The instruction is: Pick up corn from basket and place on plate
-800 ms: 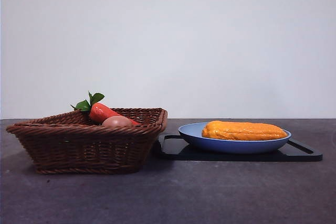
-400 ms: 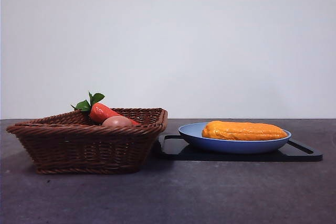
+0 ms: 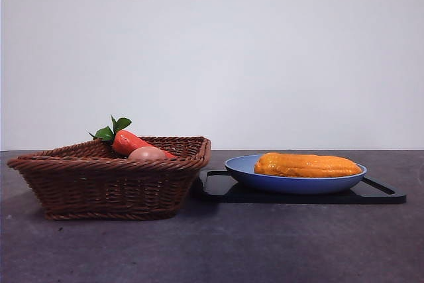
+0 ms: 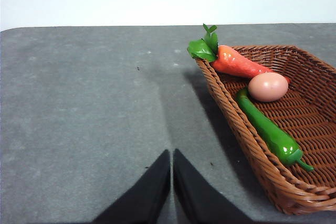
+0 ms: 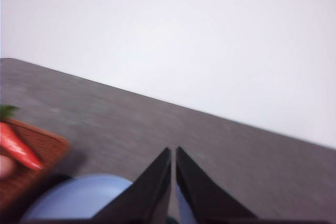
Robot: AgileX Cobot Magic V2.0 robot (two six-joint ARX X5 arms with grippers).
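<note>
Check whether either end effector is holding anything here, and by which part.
Nothing is held: both are shut and empty. The corn lies free on the plate.

The left gripper (image 4: 171,182) hangs over bare grey worktop (image 4: 84,108), its two black jaws pressed together with only a thin seam between them, holding nothing. The basket (image 4: 247,145) stands apart from the gripper, partly cut off by the picture's edge. Inside the basket, a carrot (image 4: 239,64) leans against the rim at one corner, its green leaves (image 4: 205,45) sticking out over the rim. An egg (image 4: 268,86) lies just beside the carrot, touching it. A green pepper (image 4: 268,129) stretches along the basket's floor from the egg toward the nearer corner, close to the side wall.
</note>
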